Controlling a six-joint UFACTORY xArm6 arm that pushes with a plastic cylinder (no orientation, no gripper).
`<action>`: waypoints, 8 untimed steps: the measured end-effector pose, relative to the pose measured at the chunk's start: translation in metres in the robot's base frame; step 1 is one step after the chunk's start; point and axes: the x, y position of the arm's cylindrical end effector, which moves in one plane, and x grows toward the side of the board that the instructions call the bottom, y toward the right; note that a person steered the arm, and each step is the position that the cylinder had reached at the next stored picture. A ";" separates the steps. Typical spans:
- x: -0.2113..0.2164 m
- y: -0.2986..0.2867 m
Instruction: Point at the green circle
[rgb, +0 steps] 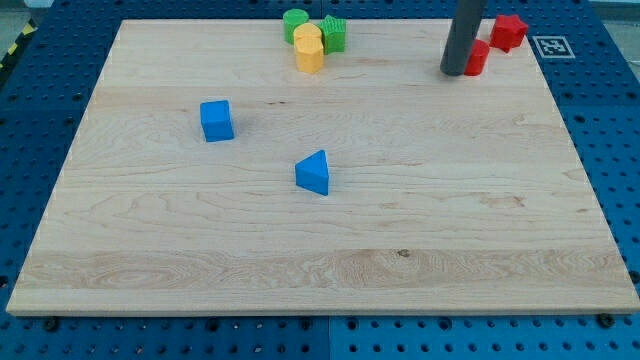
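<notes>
The green circle (295, 22) stands at the view's top, near the board's far edge, left of centre. It touches a yellow block (310, 48) just below it and sits beside a green star-like block (334, 33) on its right. My tip (454, 72) is at the lower end of the dark rod (465, 35), at the view's top right. It stands against a small red block (477, 57), far to the right of the green circle.
A second red block (508, 32) lies at the top right corner. A blue cube (216, 120) sits at the left and a blue triangle (314, 173) near the middle. The wooden board (320, 250) rests on a blue perforated table.
</notes>
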 end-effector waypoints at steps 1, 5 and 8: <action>-0.010 0.024; 0.065 -0.130; 0.069 -0.144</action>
